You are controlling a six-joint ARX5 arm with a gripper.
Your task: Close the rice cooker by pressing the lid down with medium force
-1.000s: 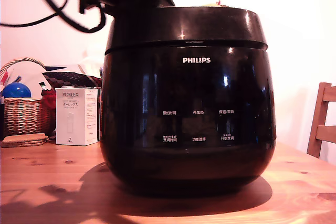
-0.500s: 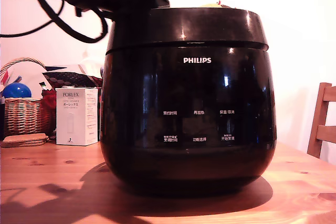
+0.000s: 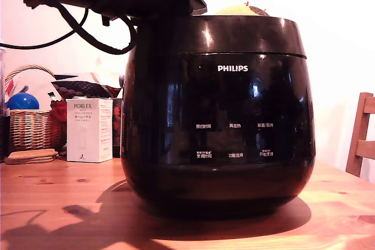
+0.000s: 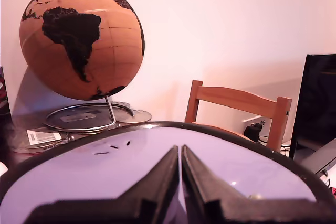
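Wrist view | jaws together, tips over lid (image 4: 252,166) | rice cooker (image 3: 218,115) closed

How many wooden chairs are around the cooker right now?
1 visible: a wooden chair at the exterior view's right edge, also seen beyond the lid in the wrist view. Others may be hidden behind the rice cooker.

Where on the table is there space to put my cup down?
The wooden table is bare in front of the rice cooker, on the exterior view's left, before the white box. There is another bare strip on the exterior view's right, between the cooker and the chair. Left of the box it is crowded: a wicker basket and coasters.
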